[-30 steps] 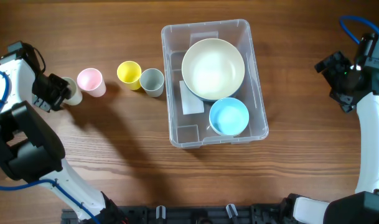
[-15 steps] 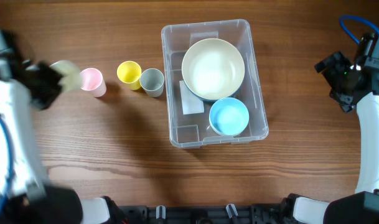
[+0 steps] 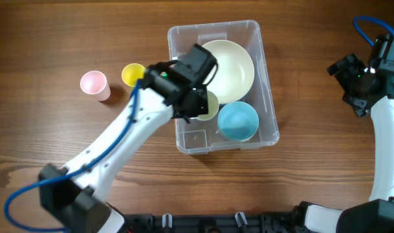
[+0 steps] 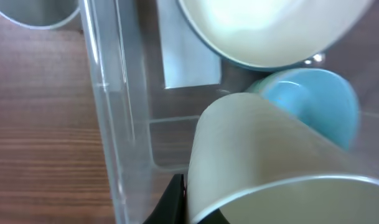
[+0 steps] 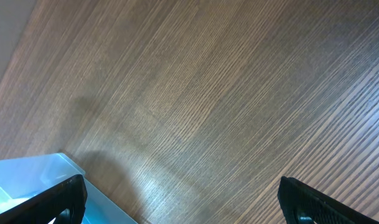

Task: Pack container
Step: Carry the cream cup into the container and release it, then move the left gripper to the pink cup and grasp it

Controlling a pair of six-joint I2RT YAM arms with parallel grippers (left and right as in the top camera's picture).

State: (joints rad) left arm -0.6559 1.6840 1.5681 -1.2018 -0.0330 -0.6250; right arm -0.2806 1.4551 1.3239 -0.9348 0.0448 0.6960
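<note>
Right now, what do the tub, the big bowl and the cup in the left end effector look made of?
tub: clear, glossy plastic; the wood grain shows through its walls.
big bowl: opaque cream, smooth with a soft sheen; probably plastic or melamine, ceramic not ruled out.
cup: pale cream, matte, thin rim; likely plastic.

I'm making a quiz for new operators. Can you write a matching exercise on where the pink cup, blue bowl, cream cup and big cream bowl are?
Things: 1 pink cup; 2 blue bowl; 3 cream cup; 4 big cream bowl.
Places: A in the left tool's grip; B on the table, left of the tub; C in the tub, lower end in the overhead view; D in the tub, upper end.
Pairs: 1-B; 2-C; 3-A; 4-D.
</note>
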